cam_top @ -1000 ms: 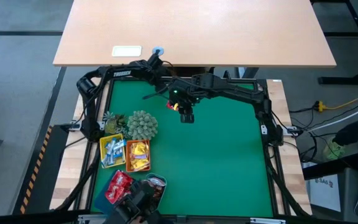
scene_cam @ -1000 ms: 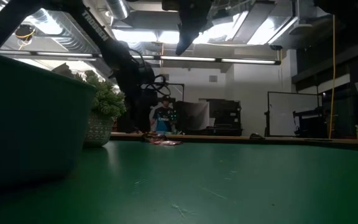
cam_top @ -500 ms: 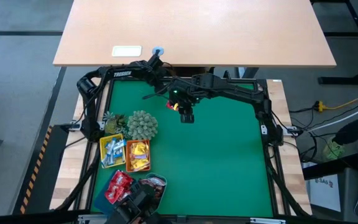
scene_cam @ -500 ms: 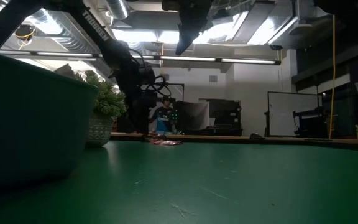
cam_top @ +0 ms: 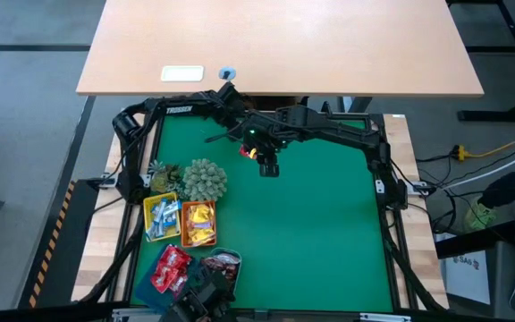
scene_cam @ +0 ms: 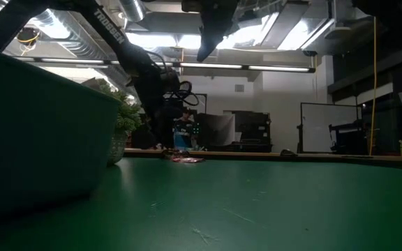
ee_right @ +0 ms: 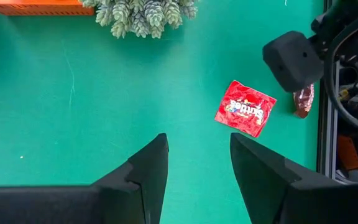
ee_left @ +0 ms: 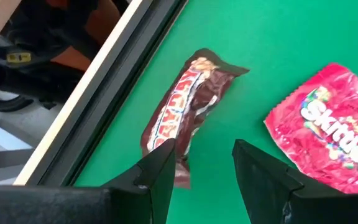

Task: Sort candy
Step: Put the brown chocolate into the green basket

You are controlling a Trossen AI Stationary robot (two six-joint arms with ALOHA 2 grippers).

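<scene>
The left hand [ee_left: 204, 155] has slid a little way along the far edge of the green bench [cam_top: 329, 233] since a moment ago. Now it hangs right over the last two loose candies. Its two fingers are apart and hold nothing. A brown candy bar [ee_left: 188, 118] lies just ahead of the hand, close to one finger. A red Skittles packet [ee_left: 334, 146] lies near the other finger, a bit off to the side. I think the hand is lining up to pick up the brown bar next.

The right hand [ee_right: 197, 149] has not moved. It hovers high over the bench, near the left hand, with its fingers apart and empty.

Most of the candy looks sorted already. Well away from both hands, blue-white sweets sit in a yellow tray [cam_top: 150, 234] and yellow packets sit in an orange tray [cam_top: 183, 240]. Red packets [cam_top: 173, 266] lie past those, though what they sit in is hard to see. A spiky plant ball [cam_top: 204, 179] stands between the hands and the trays, so a carried candy must go over or around it. The black frame rail [ee_left: 114, 99] runs just beside the brown bar and leaves little room for the finger on that side.
</scene>
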